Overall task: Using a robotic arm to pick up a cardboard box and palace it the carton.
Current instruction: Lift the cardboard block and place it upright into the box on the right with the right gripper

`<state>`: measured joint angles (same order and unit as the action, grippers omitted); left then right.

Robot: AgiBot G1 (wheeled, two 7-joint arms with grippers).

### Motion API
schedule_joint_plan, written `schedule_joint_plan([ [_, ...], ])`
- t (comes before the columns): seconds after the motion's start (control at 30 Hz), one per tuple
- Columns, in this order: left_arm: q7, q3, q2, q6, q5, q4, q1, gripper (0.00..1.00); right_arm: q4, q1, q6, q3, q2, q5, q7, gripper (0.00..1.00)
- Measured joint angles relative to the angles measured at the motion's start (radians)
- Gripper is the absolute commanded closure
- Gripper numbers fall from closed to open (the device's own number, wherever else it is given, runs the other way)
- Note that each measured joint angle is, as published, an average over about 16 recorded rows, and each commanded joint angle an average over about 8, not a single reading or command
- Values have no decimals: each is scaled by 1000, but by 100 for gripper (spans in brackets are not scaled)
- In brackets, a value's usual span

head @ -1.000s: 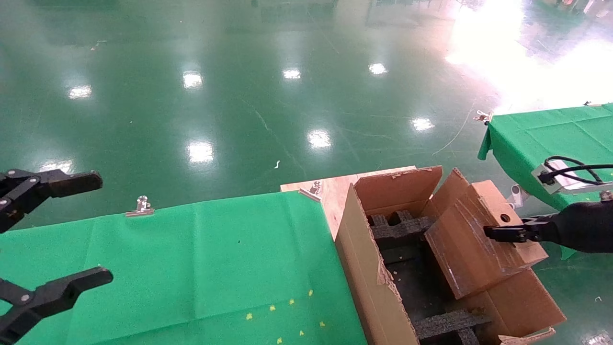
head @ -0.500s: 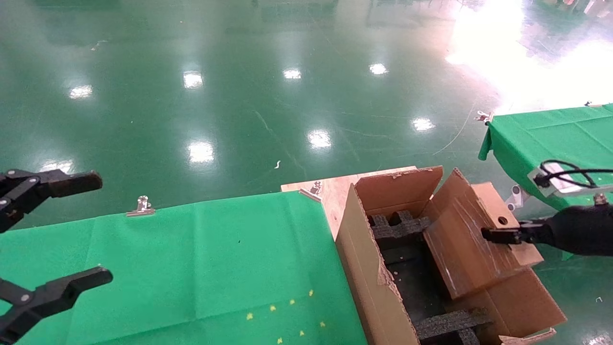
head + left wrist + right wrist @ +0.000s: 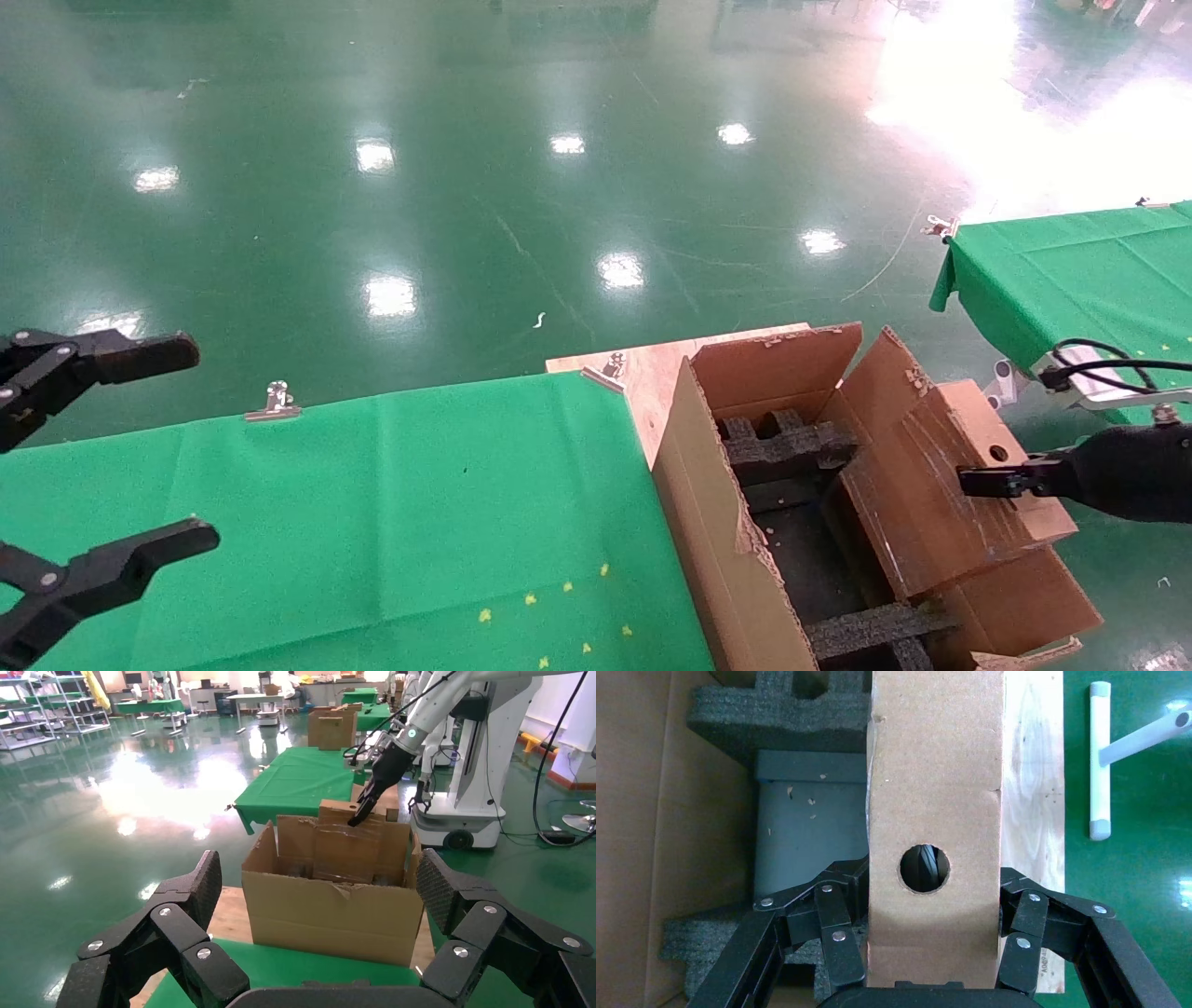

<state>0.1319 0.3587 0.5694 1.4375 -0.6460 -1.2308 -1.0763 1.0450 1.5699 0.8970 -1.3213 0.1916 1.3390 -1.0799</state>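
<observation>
The right gripper [image 3: 933, 952] pinches the cardboard box [image 3: 941, 494] (tilted) over the carton [image 3: 736, 578]; the left gripper [image 3: 140, 447] hangs spread.

the head view looks forward and down from above onto the tabletop [image 3: 372, 503] and carton [image 3: 736, 559]; the left wrist view faces level across at the same carton [image 3: 330, 917] from farther off; the right wrist view looks straight down, very close, onto the cardboard box [image 3: 937, 797] inside it
</observation>
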Motion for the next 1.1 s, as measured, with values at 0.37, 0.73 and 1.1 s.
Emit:
schedule_joint_plan([
  [0.37, 0, 0, 0, 0, 0, 0, 0, 0, -47, -45, -68, -25, 76, 10, -19, 100],
  [0.73, 0, 0, 0, 0, 0, 0, 0, 0, -150, -88, -113, -46, 183, 20, 10, 100],
  [1.1, 0, 0, 0, 0, 0, 0, 0, 0, -290, -130, -138, -53, 299, 2, 74, 100],
])
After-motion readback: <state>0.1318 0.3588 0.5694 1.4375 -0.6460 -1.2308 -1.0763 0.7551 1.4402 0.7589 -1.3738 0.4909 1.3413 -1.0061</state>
